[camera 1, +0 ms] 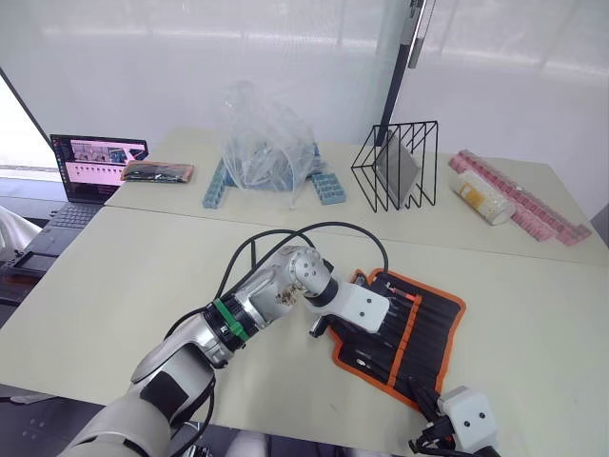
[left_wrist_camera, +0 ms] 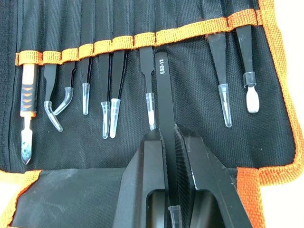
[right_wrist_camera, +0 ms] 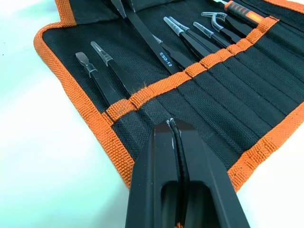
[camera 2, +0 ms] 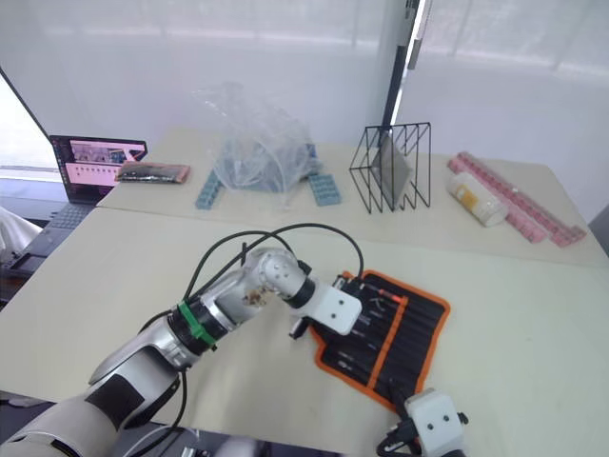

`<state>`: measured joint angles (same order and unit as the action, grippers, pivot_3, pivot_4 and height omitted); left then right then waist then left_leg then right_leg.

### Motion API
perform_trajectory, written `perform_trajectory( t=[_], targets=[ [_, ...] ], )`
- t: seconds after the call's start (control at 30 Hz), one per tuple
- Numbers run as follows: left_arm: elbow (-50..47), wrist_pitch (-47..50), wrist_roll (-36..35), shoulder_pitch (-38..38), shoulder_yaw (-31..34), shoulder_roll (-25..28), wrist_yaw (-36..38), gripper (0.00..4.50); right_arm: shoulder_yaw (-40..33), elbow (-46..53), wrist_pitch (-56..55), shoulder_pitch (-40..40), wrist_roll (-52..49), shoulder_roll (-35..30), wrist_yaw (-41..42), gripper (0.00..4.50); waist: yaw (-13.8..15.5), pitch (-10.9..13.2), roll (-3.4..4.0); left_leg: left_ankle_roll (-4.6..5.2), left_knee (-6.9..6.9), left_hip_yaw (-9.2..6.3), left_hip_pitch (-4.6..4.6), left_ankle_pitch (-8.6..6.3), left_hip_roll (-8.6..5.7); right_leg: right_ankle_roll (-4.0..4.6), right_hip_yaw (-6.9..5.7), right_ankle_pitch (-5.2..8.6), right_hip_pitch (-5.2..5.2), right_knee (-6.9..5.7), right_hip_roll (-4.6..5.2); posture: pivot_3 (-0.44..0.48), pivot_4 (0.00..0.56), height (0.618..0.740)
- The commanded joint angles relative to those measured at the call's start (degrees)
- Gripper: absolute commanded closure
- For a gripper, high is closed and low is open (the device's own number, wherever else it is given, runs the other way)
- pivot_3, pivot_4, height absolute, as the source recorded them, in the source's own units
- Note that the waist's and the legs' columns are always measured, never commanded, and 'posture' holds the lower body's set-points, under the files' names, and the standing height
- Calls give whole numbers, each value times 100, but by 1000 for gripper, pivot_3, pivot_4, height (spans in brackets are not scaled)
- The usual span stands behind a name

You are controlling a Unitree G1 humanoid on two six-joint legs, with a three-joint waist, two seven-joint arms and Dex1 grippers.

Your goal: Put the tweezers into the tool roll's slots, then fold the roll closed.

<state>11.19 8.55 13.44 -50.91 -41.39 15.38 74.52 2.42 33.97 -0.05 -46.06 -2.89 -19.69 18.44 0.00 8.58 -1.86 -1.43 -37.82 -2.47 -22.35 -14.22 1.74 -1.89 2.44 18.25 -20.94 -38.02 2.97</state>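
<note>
a: how many tweezers have you got there?
b: in your left wrist view i count eight slim black tweezers [left_wrist_camera: 110, 90] tucked under the orange strip [left_wrist_camera: 128, 40], most with clear tip caps, plus one orange-handled tool [left_wrist_camera: 28, 102] at the end. a ninth, marked esd-12 [left_wrist_camera: 163, 90], is clamped in your left gripper [left_wrist_camera: 175, 142], its blunt end right at the strip.
a: and the roll?
b: the tool roll [camera 1: 433, 328] lies unfolded on the near bench [camera 1: 124, 276], black fabric with orange trim, the slots [right_wrist_camera: 228, 90] as narrow stitched pockets beyond the strip.
a: right side?
b: your right gripper [right_wrist_camera: 175, 124] has its fingers pressed together, pinching the roll's near corner.
</note>
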Motion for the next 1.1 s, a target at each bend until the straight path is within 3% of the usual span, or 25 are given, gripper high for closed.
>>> perform_trajectory(
  t=[0.03, 0.67, 1.1],
  targets=[
    [-101, -74, 21, 81, -184, -204, 44, 4463, 261, -183, 352, -79, 115, -12, 58, 4500, 3, 0, -1, 0, 0, 0, 2, 0, 0, 0, 0, 0, 2, 0, 0, 0, 150, 720],
    [311, -936, -161, 14, -75, -435, 313, 4463, 302, -130, 464, -22, 160, 31, -31, 4500, 54, -2, -2, 0, -2, 0, 7, 0, -1, 2, -2, -1, 14, 1, 0, 0, 150, 720],
    [784, -1083, 41, -60, -89, -840, 95, 4463, 340, -122, 459, -62, 169, 46, -124, 4500, 65, -3, -2, 0, -4, -1, 7, 0, -4, 1, -3, -1, 16, 2, 2, 0, 150, 720]
  ],
)
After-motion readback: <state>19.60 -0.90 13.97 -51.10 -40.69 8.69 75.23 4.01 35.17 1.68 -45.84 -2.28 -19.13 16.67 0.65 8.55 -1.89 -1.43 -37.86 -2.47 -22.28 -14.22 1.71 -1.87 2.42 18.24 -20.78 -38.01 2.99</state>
